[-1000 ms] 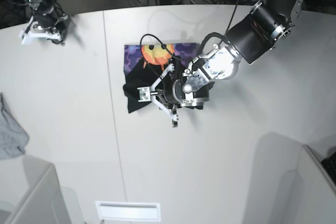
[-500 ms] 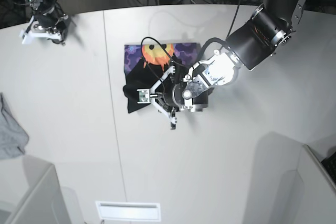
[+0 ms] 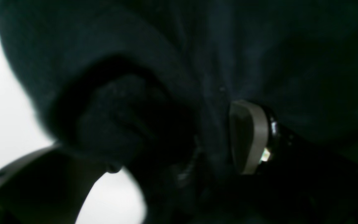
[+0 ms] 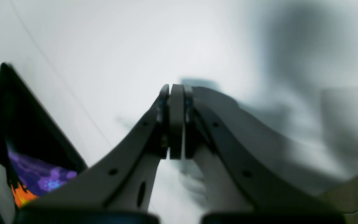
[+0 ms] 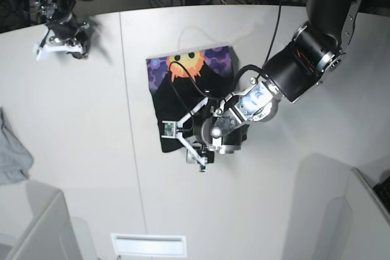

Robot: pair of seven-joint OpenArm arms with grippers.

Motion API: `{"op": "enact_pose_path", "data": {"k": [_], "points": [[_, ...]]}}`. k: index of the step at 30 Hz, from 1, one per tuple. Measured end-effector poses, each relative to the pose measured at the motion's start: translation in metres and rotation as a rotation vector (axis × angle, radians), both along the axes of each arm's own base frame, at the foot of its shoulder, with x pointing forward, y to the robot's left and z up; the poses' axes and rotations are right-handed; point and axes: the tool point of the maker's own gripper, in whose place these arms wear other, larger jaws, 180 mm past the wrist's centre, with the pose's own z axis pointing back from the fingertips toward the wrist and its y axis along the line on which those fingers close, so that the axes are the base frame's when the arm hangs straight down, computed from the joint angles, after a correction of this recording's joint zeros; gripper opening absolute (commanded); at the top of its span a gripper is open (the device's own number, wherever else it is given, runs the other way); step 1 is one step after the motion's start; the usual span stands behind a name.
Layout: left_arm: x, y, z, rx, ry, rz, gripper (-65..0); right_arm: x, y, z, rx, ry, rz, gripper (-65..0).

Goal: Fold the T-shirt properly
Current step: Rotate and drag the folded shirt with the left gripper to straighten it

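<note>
The black T-shirt lies in the middle of the white table, with its orange sun face and purple print at the far end. My left gripper sits low over the shirt's near black edge with its fingers spread wide. In the left wrist view black cloth fills the frame and bunches between the fingers. My right gripper hovers at the far left corner, away from the shirt. Its pads are pressed together and hold nothing. A corner of the shirt shows in the right wrist view.
A small light grey cloth lies at the table's left edge. Grey boxes stand at the front left and the front right. A white slotted panel lies at the front edge. Cables run along the back.
My left gripper has moved toward the table's front. The shirt's black part now reaches further forward and lies flatter. My right gripper has shifted slightly to the right.
</note>
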Motion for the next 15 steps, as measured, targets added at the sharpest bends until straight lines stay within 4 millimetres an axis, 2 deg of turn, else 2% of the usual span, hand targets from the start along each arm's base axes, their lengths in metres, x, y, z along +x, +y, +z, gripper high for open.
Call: {"op": "enact_pose_path", "data": {"k": [2,5,8,10,11,13,15], "points": [[0.007,-0.005,0.011,-0.012,-0.028,-0.01,-17.4,0.007,0.006,0.002,0.004,-0.012,0.017,-65.0],[0.006,-0.018,0.026,-0.045,-0.059,-0.041,-17.1,0.01,0.011,0.002,0.007,-0.016,0.037,-65.0],[0.004,-0.025,0.027,-0.052,-0.058,-0.048,-17.6,0.014,0.01,0.004,-0.011,-0.014,0.073,-65.0],[0.002,-0.037,0.031,-0.076,-0.06,-0.062,-17.6,0.018,0.004,0.007,-0.029,-0.024,0.077,-65.0],[0.002,-0.043,0.039,-0.111,-0.065,-0.055,-17.8,0.019,0.003,0.008,-0.033,-0.027,0.077,-65.0],[0.009,-0.05,0.068,-0.235,-0.09,-0.007,-17.8,0.02,0.004,0.009,-0.033,-0.027,0.083,-65.0],[0.022,-0.042,0.102,-0.339,-0.16,0.06,-18.1,0.021,0.003,0.013,-0.043,-0.031,0.097,-65.0]]}}
